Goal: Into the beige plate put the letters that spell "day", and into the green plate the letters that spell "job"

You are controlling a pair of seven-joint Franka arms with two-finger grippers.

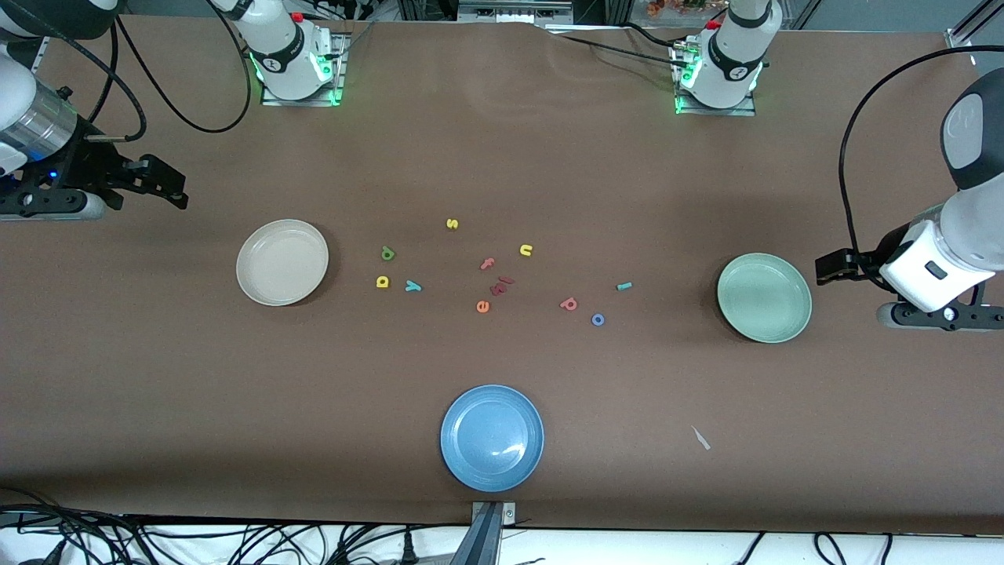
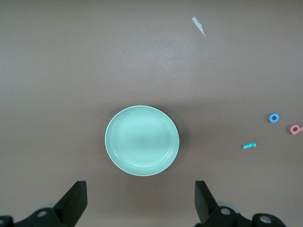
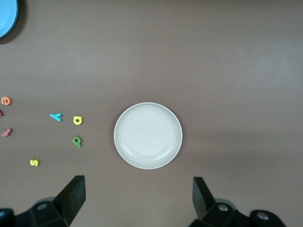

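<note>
The beige plate (image 1: 282, 261) (image 3: 148, 135) lies bare toward the right arm's end of the table. Beside it lie the green a (image 1: 387, 253) (image 3: 76, 141), the yellow d (image 1: 383, 282) (image 3: 77, 120) and the teal y (image 1: 412, 286) (image 3: 56, 116). The green plate (image 1: 765, 297) (image 2: 142, 140) lies bare toward the left arm's end. Beside that plate lie the teal j (image 1: 624, 286) (image 2: 249, 145), the blue o (image 1: 598, 319) (image 2: 274, 117) and the pinkish b (image 1: 569, 304) (image 2: 296, 129). My right gripper (image 1: 182, 195) (image 3: 137, 198) hangs open over the table beside the beige plate. My left gripper (image 1: 822, 268) (image 2: 140, 198) hangs open beside the green plate. Neither holds anything.
A blue plate (image 1: 492, 437) lies near the front edge. Mid-table lie a yellow s (image 1: 452, 224), a yellow n (image 1: 525, 250), a pink f (image 1: 487, 264), an orange e (image 1: 482, 307) and dark red letters (image 1: 502, 284). A white scrap (image 1: 700, 438) lies nearer the camera than the green plate.
</note>
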